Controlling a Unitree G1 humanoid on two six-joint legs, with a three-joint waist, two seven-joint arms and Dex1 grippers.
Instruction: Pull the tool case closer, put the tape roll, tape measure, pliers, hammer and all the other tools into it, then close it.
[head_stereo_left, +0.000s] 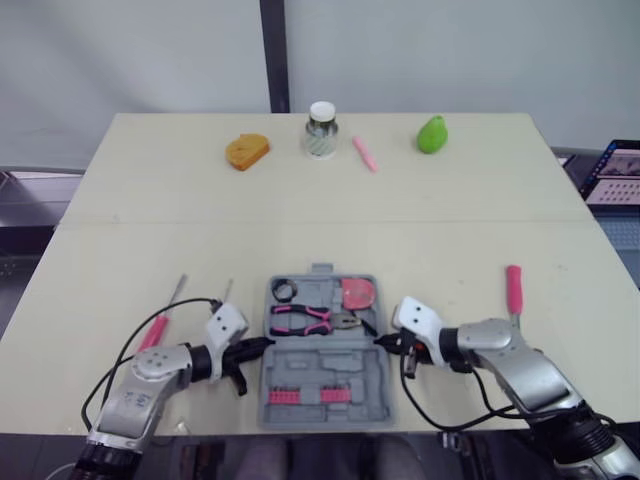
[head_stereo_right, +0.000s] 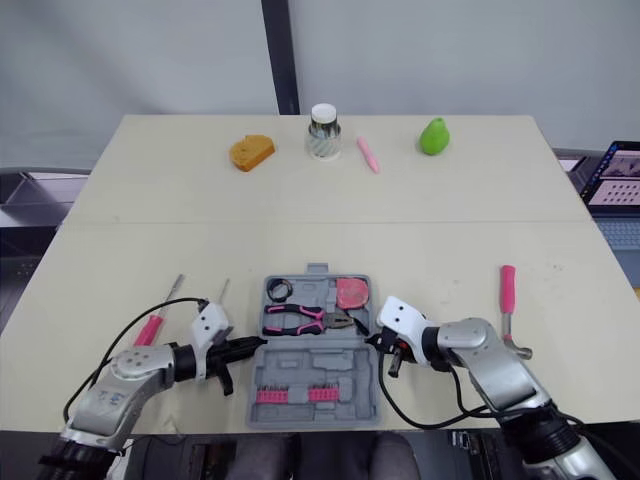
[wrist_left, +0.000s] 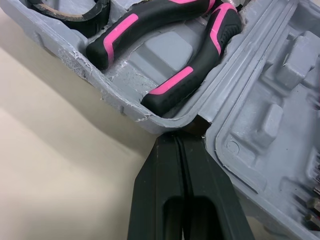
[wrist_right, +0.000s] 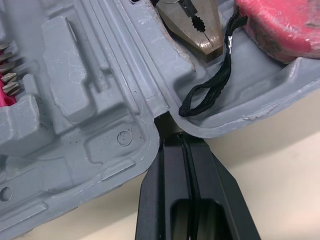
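The open tool case (head_stereo_left: 325, 345) is seen on the desk (head_stereo_left: 300, 215) between the two pincers. The left pincer (wrist_left: 182, 139) is clenched on nothing, its tips set against the case's edge at the hinge, and the right pincer (wrist_right: 183, 136) is clenched empty too, touching the opposite edge at the hinge. Just beyond the left pincer's tips the pliers (head_stereo_left: 310, 320) are laid in the far half, with the tape roll (head_stereo_left: 283, 291) past them. The tape measure (head_stereo_left: 358, 293) is placed just ahead of the right pincer. The hammer (head_stereo_right: 508, 290) is left on the desk, outward of the right pincer, and a screwdriver (head_stereo_left: 155, 330) outward of the left one.
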